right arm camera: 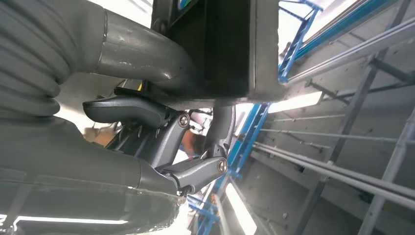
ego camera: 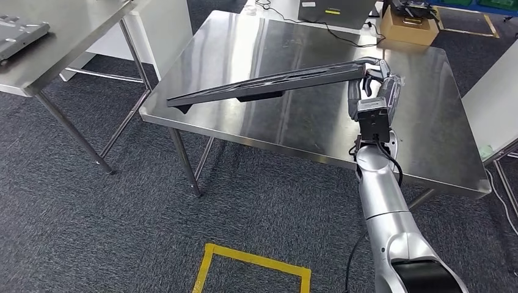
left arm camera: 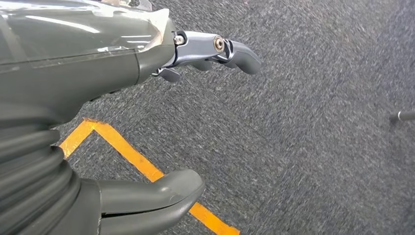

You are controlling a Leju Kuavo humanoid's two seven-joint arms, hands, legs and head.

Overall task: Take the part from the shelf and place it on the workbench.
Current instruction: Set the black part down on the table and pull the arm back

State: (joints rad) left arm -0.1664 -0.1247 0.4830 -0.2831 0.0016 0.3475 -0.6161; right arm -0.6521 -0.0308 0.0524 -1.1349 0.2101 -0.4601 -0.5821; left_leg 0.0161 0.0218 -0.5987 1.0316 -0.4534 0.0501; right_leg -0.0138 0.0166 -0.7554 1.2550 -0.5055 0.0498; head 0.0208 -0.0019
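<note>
Floor tape point(ego camera: 253, 262) lies nearest; left hand point(left arm camera: 161, 122) hangs idle, fingers point(left arm camera: 235, 49) apart. Right hand point(ego camera: 374, 78) clamps one end of the part point(ego camera: 269, 82), slanted above the bench point(ego camera: 305, 134), low end in the air, likely for set-down.

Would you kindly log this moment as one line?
right hand: holds long black part by end | part: over workbench | left hand: empty

One long black part point(ego camera: 262, 82), two steel tables point(ego camera: 305, 122) point(ego camera: 73, 30), one cardboard box point(ego camera: 409, 25), one yellow floor marking point(ego camera: 250, 262).
</note>
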